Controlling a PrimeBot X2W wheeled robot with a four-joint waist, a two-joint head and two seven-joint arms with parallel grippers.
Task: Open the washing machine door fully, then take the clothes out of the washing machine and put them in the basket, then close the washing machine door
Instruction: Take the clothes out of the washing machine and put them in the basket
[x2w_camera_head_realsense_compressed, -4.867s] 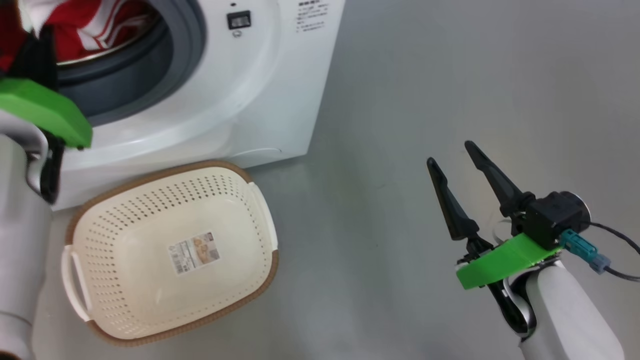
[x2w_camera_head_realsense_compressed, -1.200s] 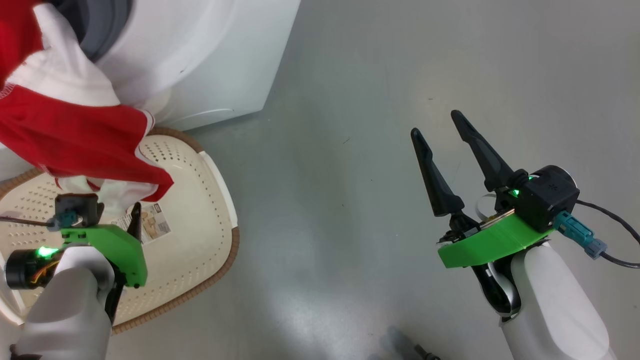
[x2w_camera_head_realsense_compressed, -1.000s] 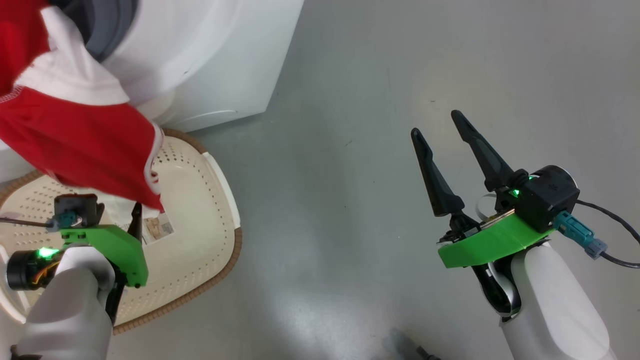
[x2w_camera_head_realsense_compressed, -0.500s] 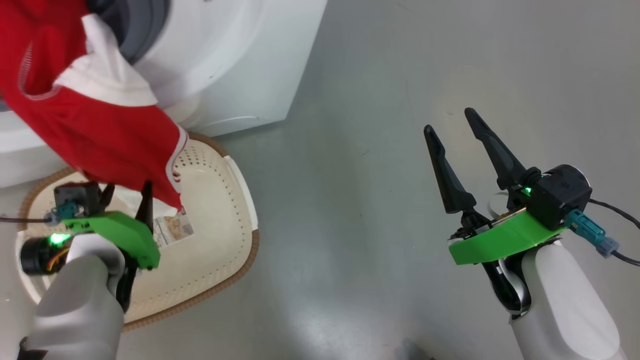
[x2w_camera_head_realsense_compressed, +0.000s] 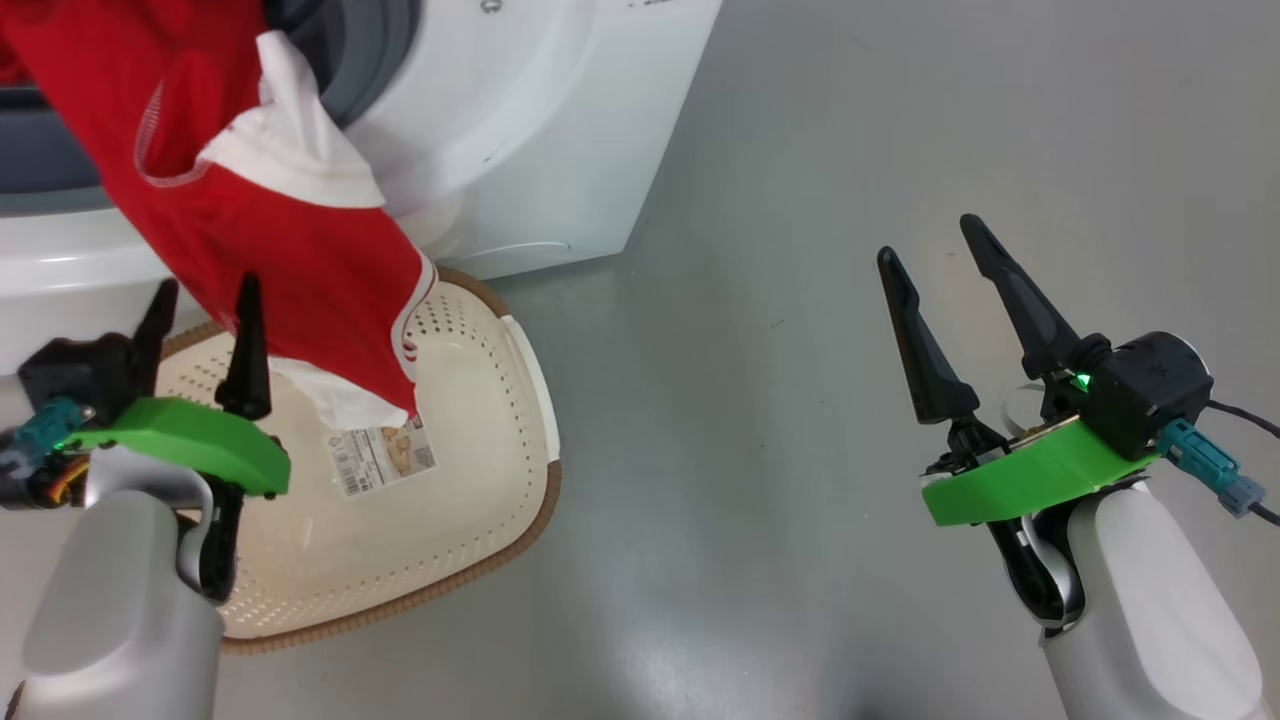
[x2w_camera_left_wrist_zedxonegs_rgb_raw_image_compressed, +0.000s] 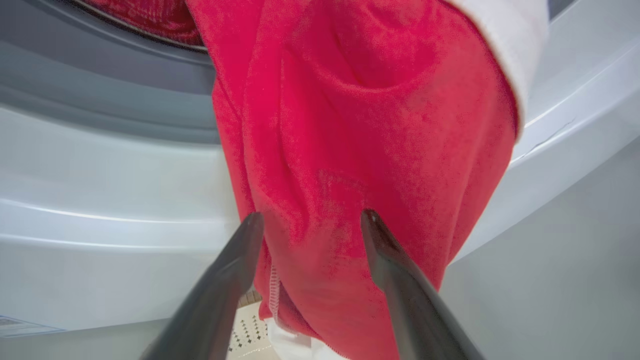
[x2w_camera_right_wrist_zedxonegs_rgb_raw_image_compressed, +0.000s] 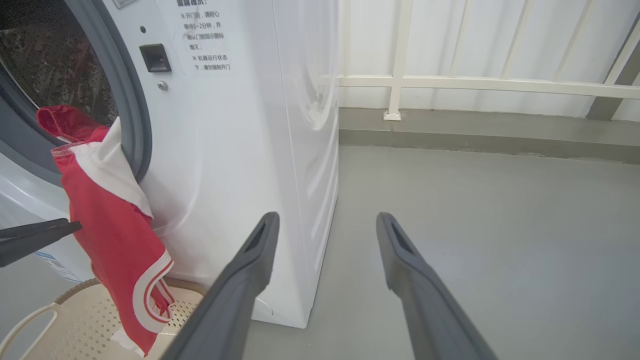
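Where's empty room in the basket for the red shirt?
The basket is bare at its near right, from the paper label to the brown rim. So is the floor between the basket and the right gripper. It is crowded at the far left, where the clothes hang from the washing machine by the left gripper.

Bright, even, diffuse light falls everywhere, leaving only faint, soft shadows. The floor (x2w_camera_head_realsense_compressed: 640, 640) carries a pale sheen, and the washing machine (x2w_camera_head_realsense_compressed: 540, 150) front shows mild glare. In the left wrist view the close clothes (x2w_camera_left_wrist_zedxonegs_rgb_raw_image_compressed: 360, 150) look soft and grainy, and the left fingers (x2w_camera_left_wrist_zedxonegs_rgb_raw_image_compressed: 220, 300) are blurred.
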